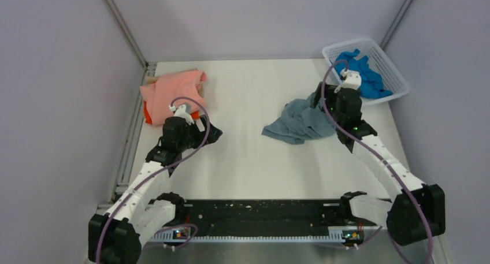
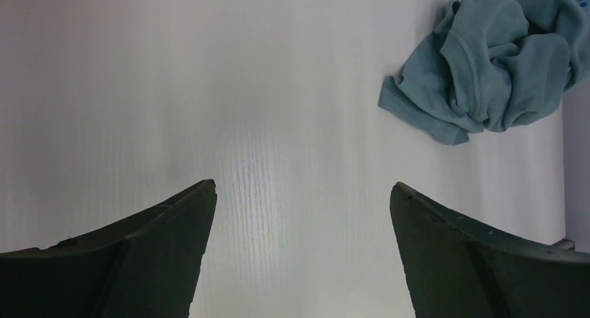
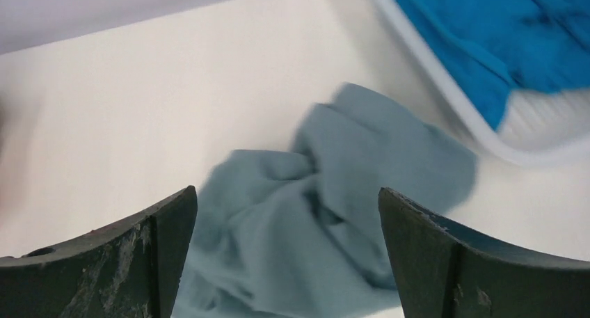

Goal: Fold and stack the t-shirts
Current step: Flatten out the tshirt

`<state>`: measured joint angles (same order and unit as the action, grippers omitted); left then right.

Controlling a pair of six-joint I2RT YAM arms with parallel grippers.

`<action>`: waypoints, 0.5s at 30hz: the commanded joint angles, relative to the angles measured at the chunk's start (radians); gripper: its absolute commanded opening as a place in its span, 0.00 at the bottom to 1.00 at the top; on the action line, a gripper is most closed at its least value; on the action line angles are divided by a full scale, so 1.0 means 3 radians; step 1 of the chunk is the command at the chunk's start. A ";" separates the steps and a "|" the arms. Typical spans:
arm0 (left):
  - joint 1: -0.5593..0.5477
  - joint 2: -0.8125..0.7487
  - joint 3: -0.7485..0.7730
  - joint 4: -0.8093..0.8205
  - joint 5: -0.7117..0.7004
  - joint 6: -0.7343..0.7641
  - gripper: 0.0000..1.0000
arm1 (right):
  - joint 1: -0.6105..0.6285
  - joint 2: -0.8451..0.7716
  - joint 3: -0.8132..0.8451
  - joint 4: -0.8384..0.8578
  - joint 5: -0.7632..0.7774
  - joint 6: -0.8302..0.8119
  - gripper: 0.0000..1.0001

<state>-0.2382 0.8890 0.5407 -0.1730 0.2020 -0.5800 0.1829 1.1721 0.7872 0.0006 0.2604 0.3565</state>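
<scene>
A dusty grey-blue t-shirt (image 1: 297, 121) lies crumpled on the white table right of centre; it also shows in the left wrist view (image 2: 487, 67). My right gripper (image 1: 319, 97) is open and hovers over the shirt's right end, with the cloth (image 3: 320, 213) below its fingers (image 3: 287, 189). My left gripper (image 1: 212, 134) is open and empty over bare table (image 2: 303, 186), well left of that shirt. A salmon-pink t-shirt (image 1: 173, 89) lies on an orange one (image 1: 147, 114) at the back left. A bright blue t-shirt (image 1: 364, 73) lies in the basket (image 3: 501, 33).
The white plastic mesh basket (image 1: 398, 90) stands at the back right corner, close beside the right gripper; its rim shows in the right wrist view (image 3: 445, 116). Grey walls enclose the table on three sides. A black rail (image 1: 260, 218) runs along the near edge.
</scene>
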 commanded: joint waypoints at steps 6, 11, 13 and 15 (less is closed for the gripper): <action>-0.0054 0.0189 0.0191 0.0207 0.0135 -0.0007 0.98 | 0.1151 0.0447 0.0307 0.0215 -0.0854 -0.1793 0.99; -0.0060 0.0111 0.0177 0.0173 0.0100 0.0015 0.98 | 0.1275 0.1241 0.0898 -0.0138 -0.0714 -0.1723 0.99; -0.0065 0.0084 0.0164 0.0172 0.0081 0.0025 0.98 | 0.1279 0.1507 0.1076 -0.0237 -0.0438 -0.1682 0.99; -0.0065 0.0078 0.0171 0.0163 0.0061 0.0031 0.98 | 0.1280 0.1696 0.1206 -0.0351 -0.0141 -0.1630 0.97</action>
<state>-0.2516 0.9394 0.5560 -0.1646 0.2234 -0.5800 0.5579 1.6028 1.0393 -0.0341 0.0738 -0.1215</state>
